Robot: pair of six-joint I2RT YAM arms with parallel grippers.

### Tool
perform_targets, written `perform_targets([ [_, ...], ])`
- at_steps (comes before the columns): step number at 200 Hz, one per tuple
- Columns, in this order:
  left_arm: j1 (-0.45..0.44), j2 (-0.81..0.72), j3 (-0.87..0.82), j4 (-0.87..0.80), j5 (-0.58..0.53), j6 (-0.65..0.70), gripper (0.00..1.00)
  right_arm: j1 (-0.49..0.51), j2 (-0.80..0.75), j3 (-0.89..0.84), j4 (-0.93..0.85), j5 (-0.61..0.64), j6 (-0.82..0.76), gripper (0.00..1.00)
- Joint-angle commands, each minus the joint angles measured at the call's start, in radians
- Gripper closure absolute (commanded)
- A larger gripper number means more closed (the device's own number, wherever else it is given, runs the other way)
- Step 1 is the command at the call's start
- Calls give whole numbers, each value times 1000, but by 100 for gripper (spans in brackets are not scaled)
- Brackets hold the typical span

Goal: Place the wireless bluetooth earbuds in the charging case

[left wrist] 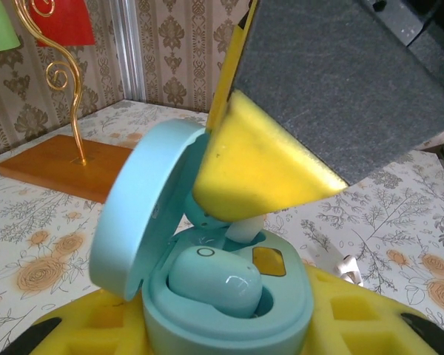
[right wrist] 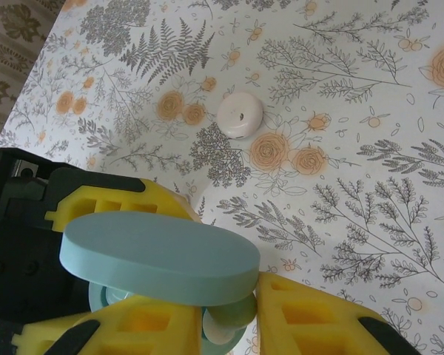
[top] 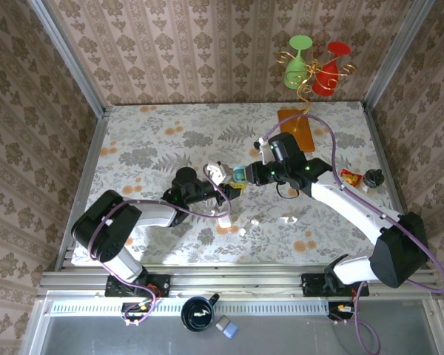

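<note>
The teal charging case (left wrist: pixel 229 310) is open with its lid (left wrist: pixel 140 214) tipped up to the left. My left gripper (left wrist: pixel 222 336) is shut on the case's base between its yellow foam fingers (left wrist: pixel 370 318). One teal earbud (left wrist: pixel 214 281) lies in the case's left well. From above, my right gripper (right wrist: pixel 226 325) is opening at a second, pale earbud (right wrist: pixel 237 314), whose white tip (left wrist: pixel 244 229) touches the right well under the yellow pad (left wrist: pixel 259 170). In the top view the left gripper (top: pixel 226 186) and right gripper (top: pixel 250 175) meet at the case (top: pixel 239 176) mid-table.
A white earbud (left wrist: pixel 345 266) lies on the table just right of the case. A round white case (right wrist: pixel 240 115) sits farther off. Small white pieces (top: pixel 288 219) dot the near table. The wine-glass stand on its orange base (top: pixel 296 122) is at the back, and a red packet (top: pixel 351 176) lies at right.
</note>
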Motion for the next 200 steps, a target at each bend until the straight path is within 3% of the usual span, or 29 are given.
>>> perform_targets([
  [1,-2,-34,54,3,1,-34,83,38,-17,-12,0,-39,-44,76],
  [200,19,-20,32,65,60,-48,83,69,-28,44,-5,15,-68,69],
])
